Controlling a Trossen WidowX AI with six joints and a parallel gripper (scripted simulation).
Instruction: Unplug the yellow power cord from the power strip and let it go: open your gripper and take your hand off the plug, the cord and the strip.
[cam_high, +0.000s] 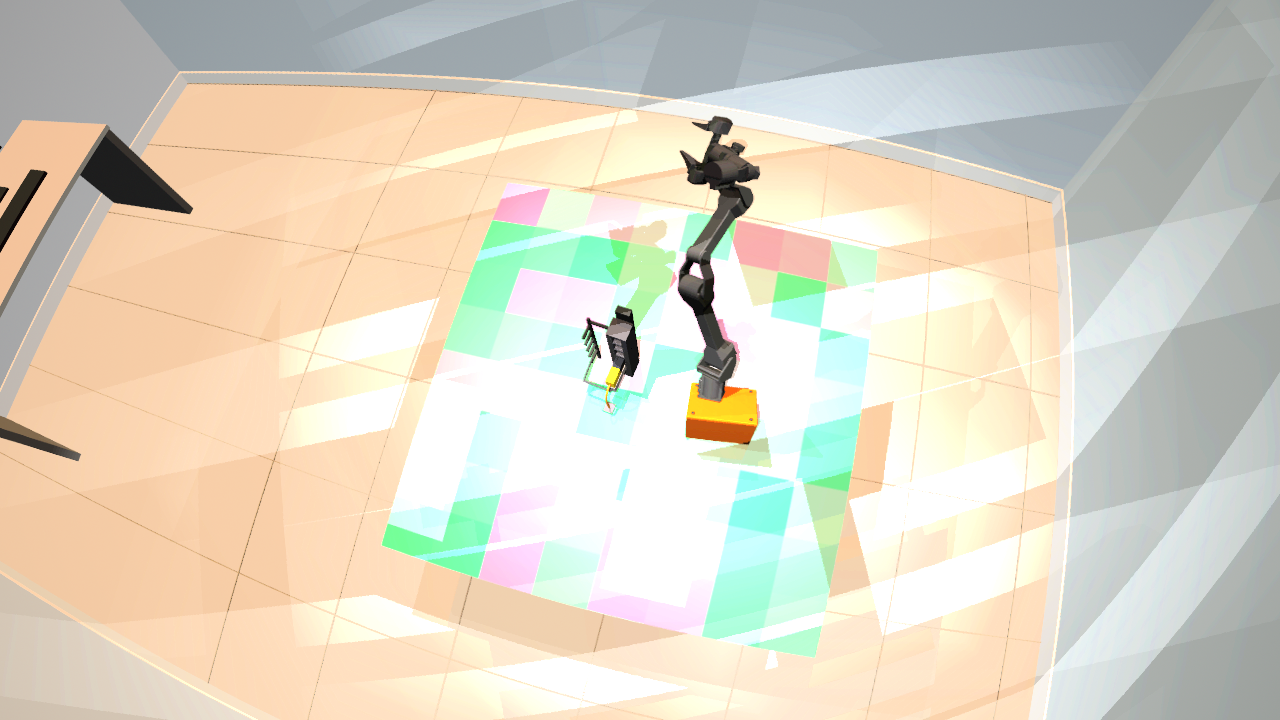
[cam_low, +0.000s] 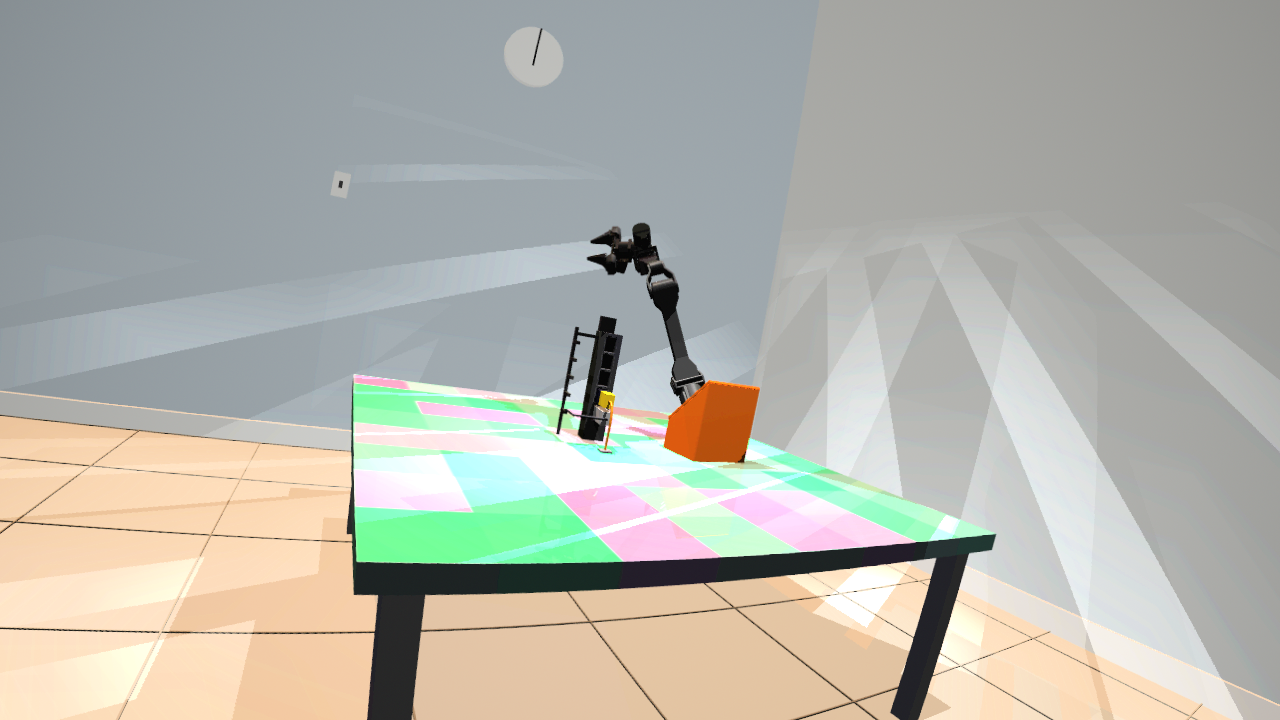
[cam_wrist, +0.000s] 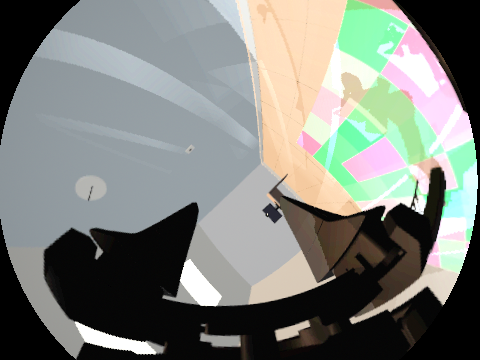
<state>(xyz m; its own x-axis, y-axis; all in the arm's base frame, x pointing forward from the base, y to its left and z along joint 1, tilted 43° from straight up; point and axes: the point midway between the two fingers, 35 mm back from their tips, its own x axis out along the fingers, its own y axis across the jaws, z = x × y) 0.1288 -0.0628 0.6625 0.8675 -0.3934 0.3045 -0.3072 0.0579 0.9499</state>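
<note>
Bright, streaked with glare.
Pale bands of light across table (cam_high: 465, 537), floor (cam_high: 268, 295) and walls; soft shadow beside arm (cam_high: 707, 295); wrist view fisheye-warped, black-rimmed.

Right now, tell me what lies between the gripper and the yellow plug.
Only air and the strip's own upper sockets: in the exterior view the open gripper hangs high above the upright power strip, the yellow plug near its foot.

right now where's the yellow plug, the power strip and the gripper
yellow plug (cam_high: 614, 375), top view, on its yellow body at the strip's near end
power strip (cam_low: 605, 368), exterior view, on the upright black housing
gripper (cam_low: 605, 248), exterior view, midway between the open fingertips, high above the table
</note>
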